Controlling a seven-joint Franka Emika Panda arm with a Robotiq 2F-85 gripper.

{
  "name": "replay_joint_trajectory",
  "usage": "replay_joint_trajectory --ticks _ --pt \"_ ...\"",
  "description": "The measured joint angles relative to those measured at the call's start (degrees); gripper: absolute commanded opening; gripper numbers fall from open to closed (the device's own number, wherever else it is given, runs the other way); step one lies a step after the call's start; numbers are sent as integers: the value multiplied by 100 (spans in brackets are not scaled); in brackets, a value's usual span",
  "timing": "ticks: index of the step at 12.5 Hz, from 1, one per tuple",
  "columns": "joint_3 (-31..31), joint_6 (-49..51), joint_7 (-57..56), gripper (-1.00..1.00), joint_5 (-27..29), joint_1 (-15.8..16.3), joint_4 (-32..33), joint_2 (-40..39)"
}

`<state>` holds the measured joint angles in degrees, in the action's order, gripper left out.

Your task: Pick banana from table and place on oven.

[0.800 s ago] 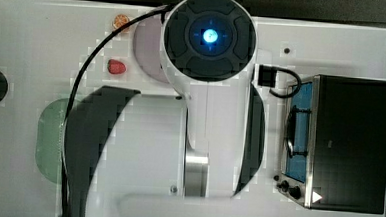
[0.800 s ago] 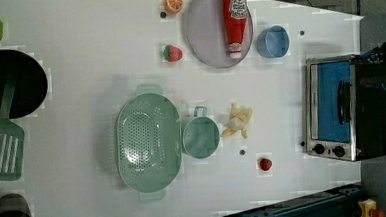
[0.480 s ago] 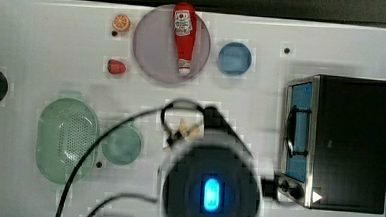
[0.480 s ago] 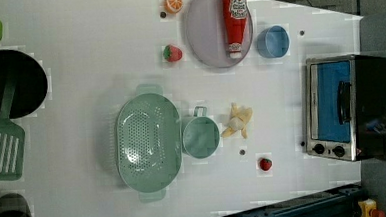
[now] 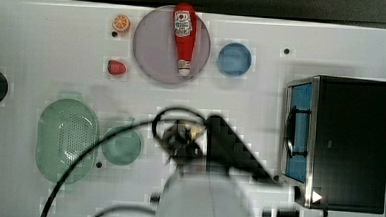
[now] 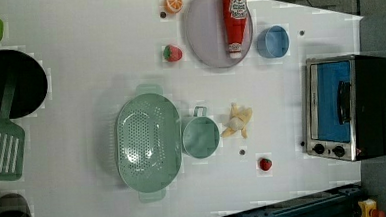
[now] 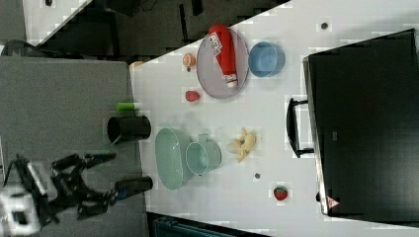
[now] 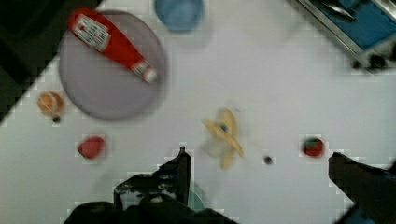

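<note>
A small pale yellow, partly peeled toy banana [image 6: 237,121] lies on the white counter [image 6: 78,54], just beside a mint-green cup [image 6: 200,136], untouched. The robot's black pincer [image 8: 257,163] hovers above with its fingers spread wide apart. Risk: descending off-centre could nudge the cup or clip the splayed peel, so the banana slips before reaching the black toaster oven [image 6: 348,108].

You had bright, even light on the white table [image 6: 79,69], soft shadows only; the arm [image 5: 211,199] smeared with blur in the top view, and blocky artefacts fringed edges.
</note>
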<state>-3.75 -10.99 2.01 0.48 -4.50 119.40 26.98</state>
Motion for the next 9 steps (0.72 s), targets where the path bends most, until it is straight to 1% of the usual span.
replay_joint_trajectory --ticks 2,4,5,6,7,9 --pt "-3 -490 0 100 20 -8 168 -716" --pt "-27 -1332 -13 100 -48 -56 560 -1526" --pt "-29 -1774 -13 100 25 -84 772 -1949" --pt "-52 -2043 -13 100 13 -94 974 -2329" --pt "-54 -2477 -13 100 -34 -102 1253 -2606" --pt "-50 -3473 -82 100 147 -77 1824 -2985"
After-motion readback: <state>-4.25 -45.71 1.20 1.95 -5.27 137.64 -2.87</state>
